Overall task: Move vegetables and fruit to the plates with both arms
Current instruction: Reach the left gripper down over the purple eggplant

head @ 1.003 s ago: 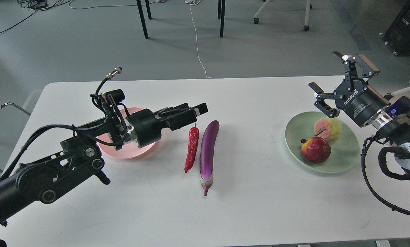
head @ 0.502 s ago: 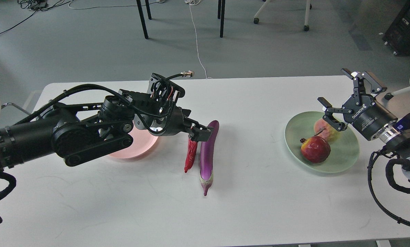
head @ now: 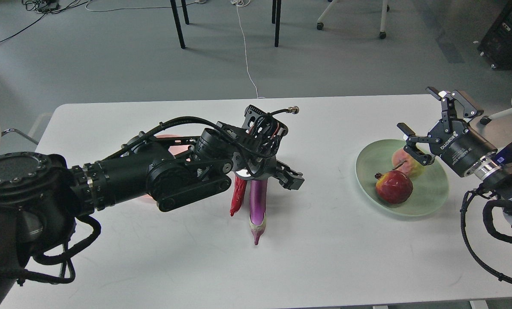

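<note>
eggplant (head: 258, 201) and chili pepper (head: 238, 195) lie side by side at table centre. left gripper (head: 288, 177), spread wide, hangs over both: risk of nudging the chili. right gripper (head: 427, 124) gapes above fruit on green plate (head: 432, 201) near right edge.

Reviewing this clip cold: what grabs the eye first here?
The left arm stretches across the table's middle, its wrist covering the far ends of the eggplant and chili pepper. At right, the right gripper hangs open over the green plate, which holds both fruits.
</note>
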Tool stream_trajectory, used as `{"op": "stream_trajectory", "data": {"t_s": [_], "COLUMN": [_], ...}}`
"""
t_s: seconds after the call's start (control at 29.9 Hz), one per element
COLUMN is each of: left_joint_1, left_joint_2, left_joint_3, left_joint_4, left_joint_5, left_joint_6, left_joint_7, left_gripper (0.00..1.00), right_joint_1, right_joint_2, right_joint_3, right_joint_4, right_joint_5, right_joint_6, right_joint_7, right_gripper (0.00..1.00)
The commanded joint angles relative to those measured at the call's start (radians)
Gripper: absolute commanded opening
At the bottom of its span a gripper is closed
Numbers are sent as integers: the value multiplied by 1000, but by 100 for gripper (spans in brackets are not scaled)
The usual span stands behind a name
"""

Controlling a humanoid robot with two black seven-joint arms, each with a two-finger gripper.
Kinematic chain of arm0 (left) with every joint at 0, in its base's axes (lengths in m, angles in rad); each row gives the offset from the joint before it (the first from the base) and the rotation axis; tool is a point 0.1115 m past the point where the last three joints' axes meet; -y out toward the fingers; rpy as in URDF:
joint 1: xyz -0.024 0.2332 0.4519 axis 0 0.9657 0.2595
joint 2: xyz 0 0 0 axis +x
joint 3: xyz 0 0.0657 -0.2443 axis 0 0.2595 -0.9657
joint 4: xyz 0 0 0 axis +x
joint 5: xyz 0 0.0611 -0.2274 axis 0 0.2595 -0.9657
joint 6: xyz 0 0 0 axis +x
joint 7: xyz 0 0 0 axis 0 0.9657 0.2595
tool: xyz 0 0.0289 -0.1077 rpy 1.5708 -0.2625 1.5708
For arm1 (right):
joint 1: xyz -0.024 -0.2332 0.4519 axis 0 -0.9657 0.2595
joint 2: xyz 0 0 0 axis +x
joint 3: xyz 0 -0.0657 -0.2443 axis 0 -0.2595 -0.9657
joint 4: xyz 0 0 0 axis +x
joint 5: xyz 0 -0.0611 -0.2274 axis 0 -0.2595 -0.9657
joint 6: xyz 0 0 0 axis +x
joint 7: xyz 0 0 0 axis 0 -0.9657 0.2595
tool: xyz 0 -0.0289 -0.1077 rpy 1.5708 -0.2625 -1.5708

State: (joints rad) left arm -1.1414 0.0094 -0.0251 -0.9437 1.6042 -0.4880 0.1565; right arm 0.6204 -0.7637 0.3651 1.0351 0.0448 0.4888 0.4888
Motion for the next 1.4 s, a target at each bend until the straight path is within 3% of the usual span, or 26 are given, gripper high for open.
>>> {"op": "stream_trajectory", "data": {"t_s": [0.0,1.2,1.37], "left_joint_1": [-8,20,22], "left_joint_2": [-8,9,12], "left_joint_3": [60,83,85], "left_joint_4": [22,34,34], "left_joint_5": [8,8,10], "left_joint_6": [6,2,-1], "left_joint_7": [-3,0,0], "left_gripper": [98,95,89], "right_joint_1": [-7,-33,-37], "right_joint_2": [-3,-5,-5], "right_joint_3": [0,0,-2], "right_joint_4": [2,10,8], "right_joint_5": [0,-3,-5], "right_joint_6": [0,0,0], "right_joint_7": [0,0,0], "right_gripper": [99,99,99]}}
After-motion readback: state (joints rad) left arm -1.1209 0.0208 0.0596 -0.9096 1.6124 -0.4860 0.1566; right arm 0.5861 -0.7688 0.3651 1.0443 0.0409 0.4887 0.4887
